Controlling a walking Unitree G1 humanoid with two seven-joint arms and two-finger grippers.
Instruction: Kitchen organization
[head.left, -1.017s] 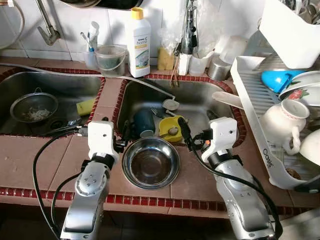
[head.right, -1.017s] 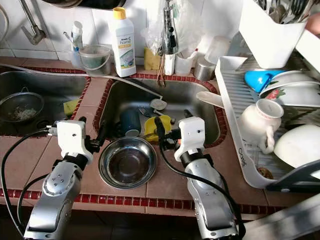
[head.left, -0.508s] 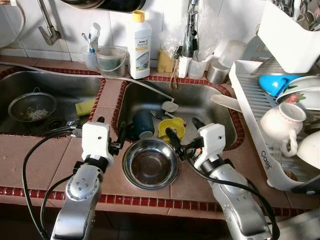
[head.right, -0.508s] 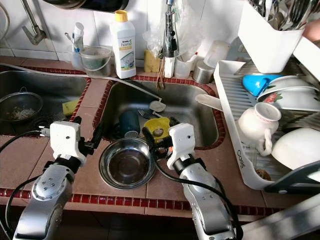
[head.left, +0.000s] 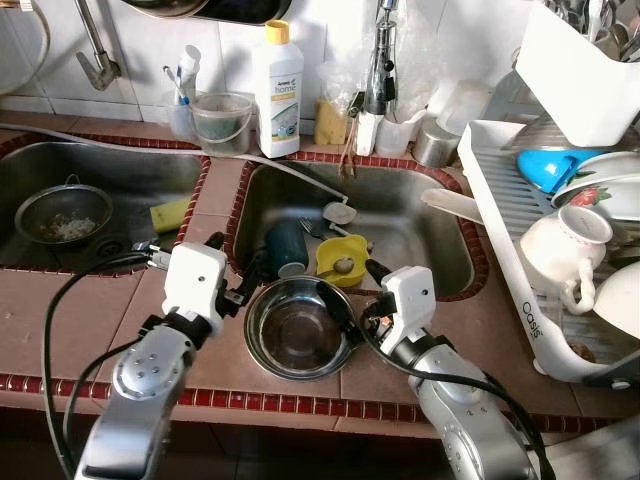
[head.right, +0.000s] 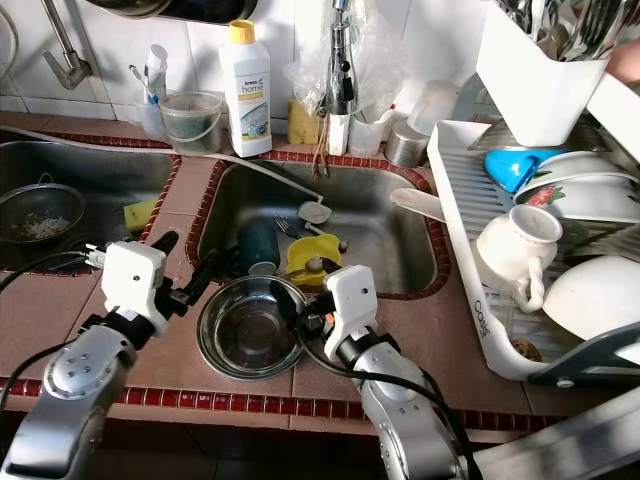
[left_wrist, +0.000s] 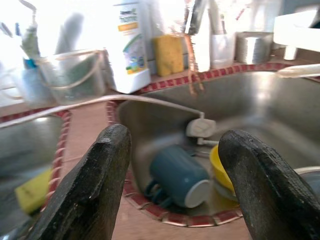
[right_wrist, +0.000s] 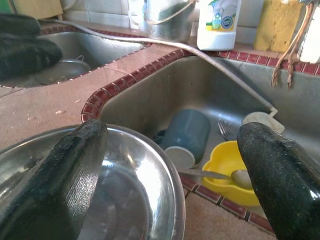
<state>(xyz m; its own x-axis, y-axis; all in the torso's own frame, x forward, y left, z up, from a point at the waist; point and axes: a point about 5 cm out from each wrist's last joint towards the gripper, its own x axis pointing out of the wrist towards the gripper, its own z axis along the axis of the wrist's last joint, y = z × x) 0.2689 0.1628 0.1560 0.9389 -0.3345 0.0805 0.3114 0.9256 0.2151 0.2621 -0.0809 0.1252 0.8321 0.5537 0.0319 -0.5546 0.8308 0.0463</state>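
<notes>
A terracotta-tiled worktop (head.left: 80, 320) with a red mosaic edge carries two steel sinks under a white-tiled wall. The left sink (head.left: 130, 190) holds a wire strainer (head.left: 64, 212) with food scraps in it and a yellow sponge (head.left: 170, 213). The right sink (head.left: 400, 215) holds a blue mug (head.left: 287, 247) lying on its side, a yellow bowl (head.left: 341, 259) with a spoon in it, and a fork. Behind the sinks stand a white detergent bottle (head.left: 277, 90), a small clear bucket (head.left: 222, 121) and a tap (head.left: 379, 60). On the right a white dish rack (head.left: 520, 260) holds a white teapot (head.left: 558, 250), bowls and a blue funnel.

A steel bowl (head.left: 300, 328), empty, sits on the worktop just in front of the right sink. The left end effector (head.left: 247, 283) is near the bowl's left rim, fingers spread and released. The right end effector (head.left: 358, 298) is at the bowl's right rim, fingers spread wide with one over the bowl, grasping nothing.
</notes>
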